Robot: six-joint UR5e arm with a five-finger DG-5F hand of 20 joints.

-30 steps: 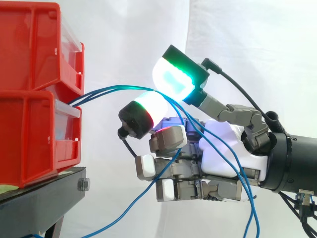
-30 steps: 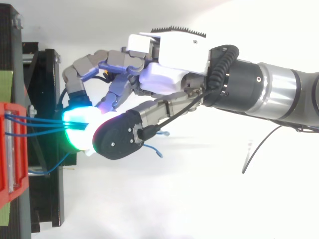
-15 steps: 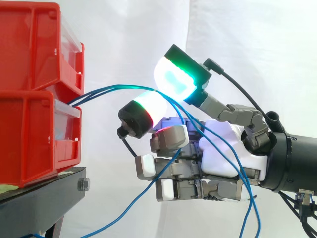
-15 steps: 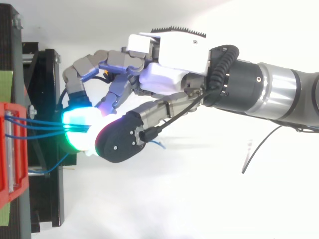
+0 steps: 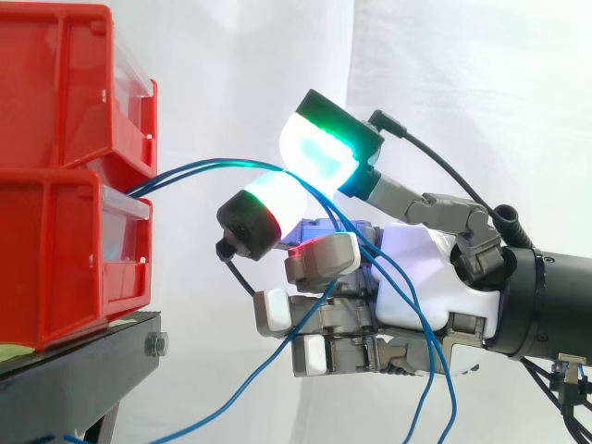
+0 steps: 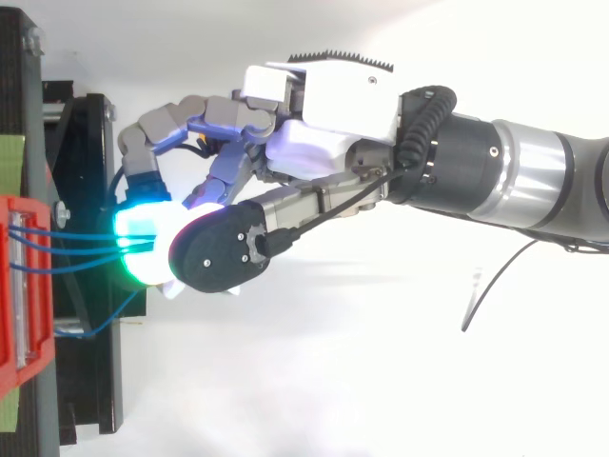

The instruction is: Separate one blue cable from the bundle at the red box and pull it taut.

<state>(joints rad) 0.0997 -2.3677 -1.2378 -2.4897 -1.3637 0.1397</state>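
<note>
Since half a second ago the hand (image 5: 416, 277) has drawn its two upper pads closer and a little toward the bins: the green-lit pad (image 5: 319, 153) sits lower, and in the top view the black-backed, red-rimmed pad (image 5: 273, 203) now overlaps it. Between these two pads the blue cables (image 5: 199, 171) are pinched, while the lower fingers curl in against the palm. The cables leave the red bins (image 5: 65, 259) where the upper bin sits on the lower, arc gently to the pads, then fall in loose loops across the palm to the bottom edge. The bin fronts and the black stand (image 5: 83, 370) lie close on the left; open room remains above, below and rightward before the white curtain (image 5: 462, 92)
</note>
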